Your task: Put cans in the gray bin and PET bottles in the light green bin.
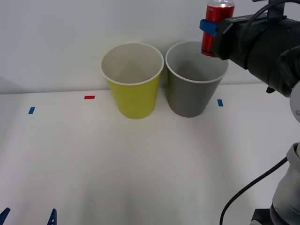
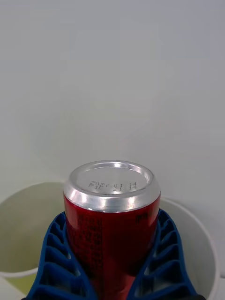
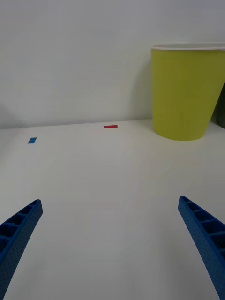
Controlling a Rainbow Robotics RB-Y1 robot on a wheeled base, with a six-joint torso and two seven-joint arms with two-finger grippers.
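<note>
My right gripper (image 1: pixel 208 27) is shut on a small red can (image 1: pixel 217 23) with silver ends, holding it upright in the air over the right rim of the gray bin (image 1: pixel 192 89). In the right wrist view the can (image 2: pixel 111 220) sits between the blue ribbed fingers (image 2: pixel 56 262), with the gray bin's pale inside (image 2: pixel 197 253) below it. The light green bin (image 1: pixel 133 84) stands just left of the gray one, touching or nearly touching it. My left gripper (image 3: pixel 110 243) hangs open low over the table near its front left, facing the light green bin (image 3: pixel 187 93).
Both bins stand at the back of the white table (image 1: pixel 140 168), close to the white wall. Small tape marks lie on the table: a red one (image 1: pixel 89 97) and blue ones (image 1: pixel 31 110) (image 1: pixel 220 102). The right arm's black body (image 1: pixel 267 47) reaches in from the right.
</note>
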